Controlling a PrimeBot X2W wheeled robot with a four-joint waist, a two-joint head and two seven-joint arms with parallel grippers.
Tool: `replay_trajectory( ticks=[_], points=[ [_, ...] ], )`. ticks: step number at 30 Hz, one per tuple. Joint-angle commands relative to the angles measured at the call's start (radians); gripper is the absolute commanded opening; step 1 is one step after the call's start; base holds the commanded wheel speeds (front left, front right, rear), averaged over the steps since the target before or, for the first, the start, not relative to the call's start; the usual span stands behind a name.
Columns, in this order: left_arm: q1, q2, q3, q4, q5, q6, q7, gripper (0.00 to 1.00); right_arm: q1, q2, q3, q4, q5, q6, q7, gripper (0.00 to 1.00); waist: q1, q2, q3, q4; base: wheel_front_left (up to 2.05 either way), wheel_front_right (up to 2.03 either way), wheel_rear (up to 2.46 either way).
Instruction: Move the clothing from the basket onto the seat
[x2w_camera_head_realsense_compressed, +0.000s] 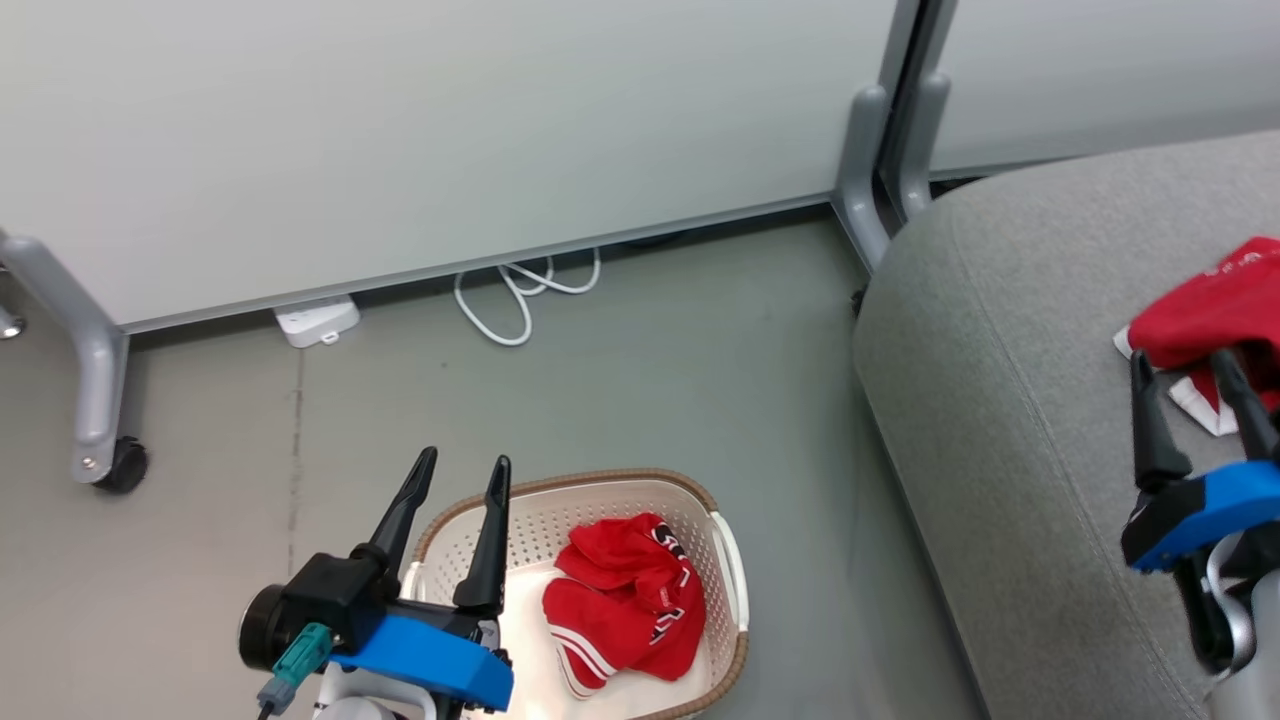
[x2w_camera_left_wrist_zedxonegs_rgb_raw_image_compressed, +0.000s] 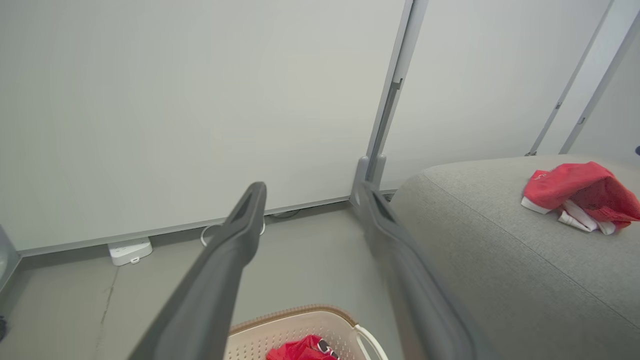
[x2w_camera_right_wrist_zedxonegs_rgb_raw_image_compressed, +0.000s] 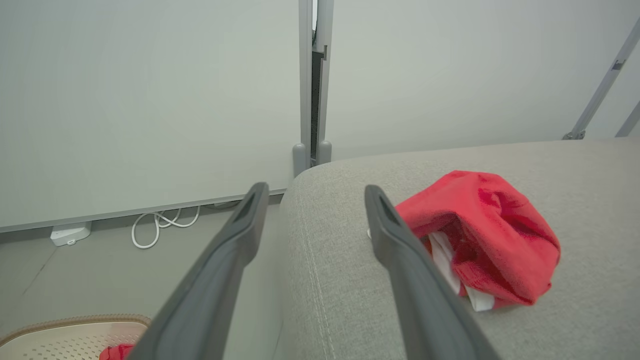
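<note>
- Now one red garment lies on the sofa seat — the second garment waits in the basket.
- Left gripper and right gripper gape empty; left should dip next.

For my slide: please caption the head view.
Red garment on seat, second garment in basket; left end effector and right end effector open.

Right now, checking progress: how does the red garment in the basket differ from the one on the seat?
The garment in the basket lies inside the cream basket on the floor; the garment on the seat rests on the grey seat. The basket one shows white stripes and a black-and-white logo; the seat one shows white trim poking out beneath. Both are bright red and crumpled.
</note>
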Motion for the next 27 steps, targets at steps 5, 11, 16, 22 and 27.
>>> replay_trajectory(
  ticks=[5,11,16,22,27],
  points=[
    [0.033,-0.010,0.049,-0.002,0.000,-0.002,-0.003,1.00,0.129,0.071,-0.003,-0.159,-0.029,0.000,0.043,1.00,0.0003,-0.0001,-0.049,0.054,0.00,0.00,0.00],
    [0.058,-0.020,0.107,0.002,0.001,-0.002,-0.003,1.00,0.227,0.136,0.025,-0.274,-0.040,0.000,0.079,1.00,0.0003,-0.0001,-0.079,0.084,0.00,0.00,0.00],
    [0.077,-0.018,0.131,0.017,-0.007,-0.002,-0.003,1.00,0.277,0.164,0.060,-0.326,-0.050,0.000,0.093,1.00,0.0003,-0.0001,-0.093,0.102,0.00,0.00,0.00],
    [0.090,-0.017,0.157,0.042,-0.012,-0.002,-0.003,1.00,0.302,0.178,0.104,-0.344,-0.049,0.000,0.095,1.00,0.0003,-0.0001,-0.094,0.113,0.00,0.00,0.00],
    [0.091,-0.017,0.164,0.053,-0.013,-0.002,-0.003,1.00,0.307,0.184,0.112,-0.344,-0.047,0.000,0.087,1.00,0.0003,-0.0001,-0.090,0.118,0.00,0.00,0.00]
  ],
)
